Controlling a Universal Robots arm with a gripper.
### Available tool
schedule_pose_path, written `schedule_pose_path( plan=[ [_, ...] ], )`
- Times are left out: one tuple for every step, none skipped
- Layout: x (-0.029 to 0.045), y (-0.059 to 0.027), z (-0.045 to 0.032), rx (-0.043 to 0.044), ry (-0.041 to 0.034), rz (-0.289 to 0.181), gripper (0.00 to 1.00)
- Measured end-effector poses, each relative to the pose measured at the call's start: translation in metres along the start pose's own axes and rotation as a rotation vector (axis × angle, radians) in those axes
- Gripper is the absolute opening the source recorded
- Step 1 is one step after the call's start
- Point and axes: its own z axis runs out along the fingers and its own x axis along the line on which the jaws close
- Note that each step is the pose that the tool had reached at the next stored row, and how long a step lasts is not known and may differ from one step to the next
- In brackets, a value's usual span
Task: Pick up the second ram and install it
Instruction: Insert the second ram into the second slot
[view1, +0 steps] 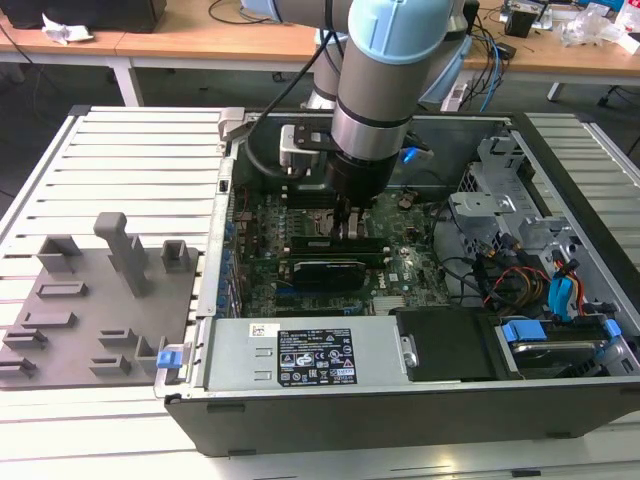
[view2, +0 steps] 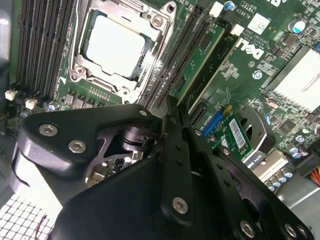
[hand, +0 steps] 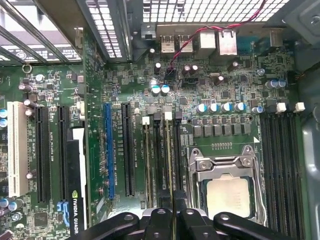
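My gripper (view1: 350, 222) reaches down inside the open computer case, over the memory slots of the green motherboard (view1: 405, 275). In the first wrist view its black fingers (hand: 160, 220) are shut on the second ram (hand: 173, 165), a thin strip seen edge-on. The strip runs along a slot between the long black slots and the CPU socket (hand: 227, 192). In the second wrist view the gripper (view2: 170, 107) comes down beside the socket (view2: 117, 42). Another green memory stick (view2: 202, 57) stands in a neighbouring slot.
A grey slotted tray (view1: 90, 310) lies outside the case on the exterior view's left. A dark expansion card (view1: 325, 270) sits just in front of the slots. Drive bays and cable bundles (view1: 520, 270) occupy the exterior view's right. Case walls (view1: 215, 230) ring the board.
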Motion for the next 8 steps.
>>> schedule_pose_path(
  plan=[
    [0.0000,-0.0014,0.0016,0.0000,0.0000,0.000,0.13],
    [-0.0001,-0.0018,0.0026,0.0000,0.0000,0.000,0.13],
    [-0.0006,-0.0019,0.0039,-0.0001,0.0002,-0.001,0.13],
    [-0.0010,-0.0020,0.0048,-0.0002,0.0002,-0.002,0.13],
    [-0.0011,-0.0019,0.0050,-0.0002,0.0002,-0.002,0.13],
    [-0.0017,-0.0016,0.0053,-0.0001,-0.0001,-0.003,0.13],
    [-0.0021,-0.0014,0.0052,-0.0003,0.0002,-0.004,0.13],
    [-0.0021,-0.0013,0.0052,-0.0003,0.0002,-0.004,0.13]
  ],
)
